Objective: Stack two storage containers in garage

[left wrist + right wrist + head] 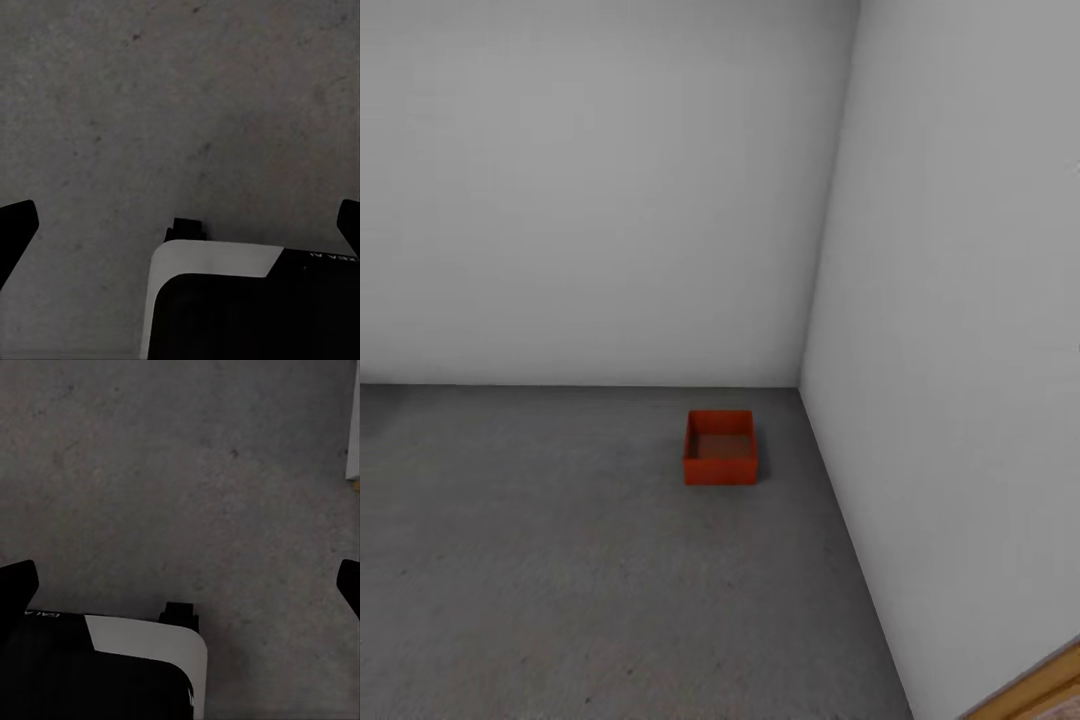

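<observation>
Head view: one orange-red storage container (720,447) is sitting upright on the dark concrete floor (560,560), near the corner where the two pale grey walls (960,300) are meeting. Left gripper (180,217) and right gripper (180,577) are hanging above bare concrete, fingers spread wide, holding nothing. Judged stiff, light and smooth-sided, the bin is probably best taken by two opposite walls.

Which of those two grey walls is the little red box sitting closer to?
The storage container sits on the floor nearer the right-hand wall; the back wall lies farther behind it.
</observation>
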Controlling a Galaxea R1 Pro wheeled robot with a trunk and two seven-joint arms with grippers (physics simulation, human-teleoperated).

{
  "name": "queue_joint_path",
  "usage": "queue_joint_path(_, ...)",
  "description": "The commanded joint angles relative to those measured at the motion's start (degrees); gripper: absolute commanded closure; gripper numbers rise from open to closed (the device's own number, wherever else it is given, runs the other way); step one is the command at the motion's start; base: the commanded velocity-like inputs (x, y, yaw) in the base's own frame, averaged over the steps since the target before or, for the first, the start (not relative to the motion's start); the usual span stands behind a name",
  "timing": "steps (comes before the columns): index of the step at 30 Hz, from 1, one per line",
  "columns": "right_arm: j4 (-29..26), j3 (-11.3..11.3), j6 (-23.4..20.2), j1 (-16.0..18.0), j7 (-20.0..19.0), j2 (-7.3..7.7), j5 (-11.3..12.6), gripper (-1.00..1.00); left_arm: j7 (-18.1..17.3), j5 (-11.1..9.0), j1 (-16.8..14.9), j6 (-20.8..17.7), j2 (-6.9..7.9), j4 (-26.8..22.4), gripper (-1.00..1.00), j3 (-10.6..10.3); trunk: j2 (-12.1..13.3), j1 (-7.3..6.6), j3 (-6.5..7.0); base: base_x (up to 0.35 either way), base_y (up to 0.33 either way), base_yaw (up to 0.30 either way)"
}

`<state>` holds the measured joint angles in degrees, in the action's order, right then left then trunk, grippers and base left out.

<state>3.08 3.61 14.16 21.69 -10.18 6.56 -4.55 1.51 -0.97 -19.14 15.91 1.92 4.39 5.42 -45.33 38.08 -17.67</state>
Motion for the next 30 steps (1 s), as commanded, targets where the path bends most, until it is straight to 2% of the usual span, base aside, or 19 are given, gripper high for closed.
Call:
queue_joint_path(1, 0.3, 0.4, 0.4, 0.1, -0.1, 0.03, -0.5, -1.0, 0.0, -0.1, -0.1, 0.4, 0.01, 0.3, -1.0, 0.4, 0.4, -0.22, 0.11, -0.005, 0.0, 0.0)
queue_joint_path(11, 0.3, 0.4, 0.4, 0.1, -0.1, 0.03, -0.5, -1.0, 0.0, -0.1, -0.1, 0.4, 0.01, 0.3, -1.0, 0.4, 4.4, -2.41, 1.99, -0.001, 0.0, 0.0)
queue_joint_path(30, 0.3, 0.4, 0.3, 0.1, -0.2, 0.03, -0.5, -1.0, 0.0, -0.1, -0.1, 0.4, 0.01, 0.3, -1.0, 0.4, 12.0, -6.59, 6.91, 0.0, 0.0, 0.0)
